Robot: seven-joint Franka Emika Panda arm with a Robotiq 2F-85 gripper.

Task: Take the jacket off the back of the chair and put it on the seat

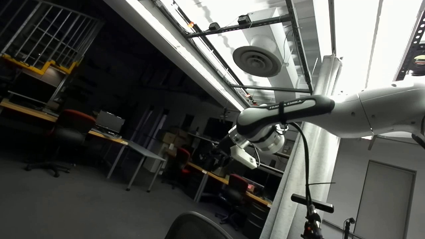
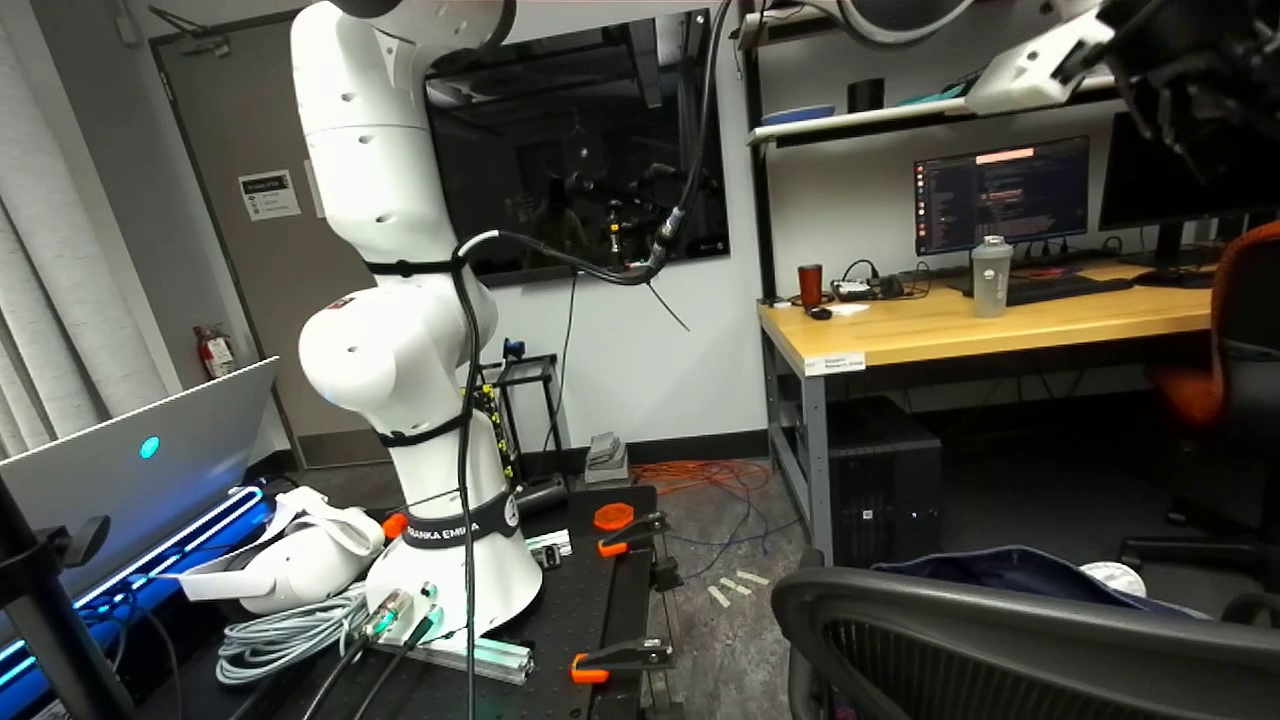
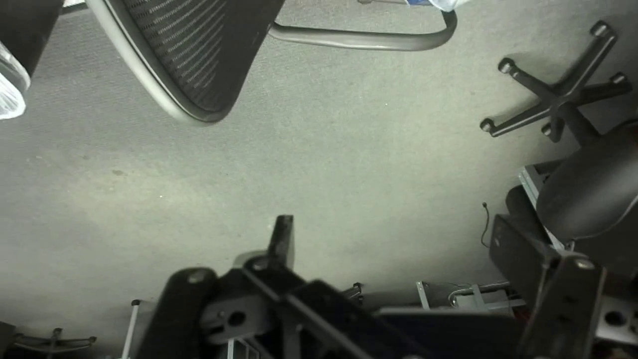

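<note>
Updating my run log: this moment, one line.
gripper: open, empty; chair back: clear of gripper; possible jacket: dark blue, partly behind chair back

Bottle (image 2: 991,282) on desk (image 2: 920,325), chair (image 2: 980,608) in front

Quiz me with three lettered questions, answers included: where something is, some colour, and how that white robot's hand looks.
1. In an exterior view, where is the grey cylindrical plastic shaker bottle relative to the upright reddish cup?
A) left
B) right
C) directly below

2. What colour is the round lit logo on the flat silver laptop?
A) red
B) yellow
C) cyan-blue

3. The black two-fingered hand is:
A) open
B) shut
C) out of view

1 B: the bottle stands farther right on the light wooden desk.
2 C: the logo glows cyan-blue.
3 A: the wrist view shows grey floor between the hand's spread fingers.
</note>
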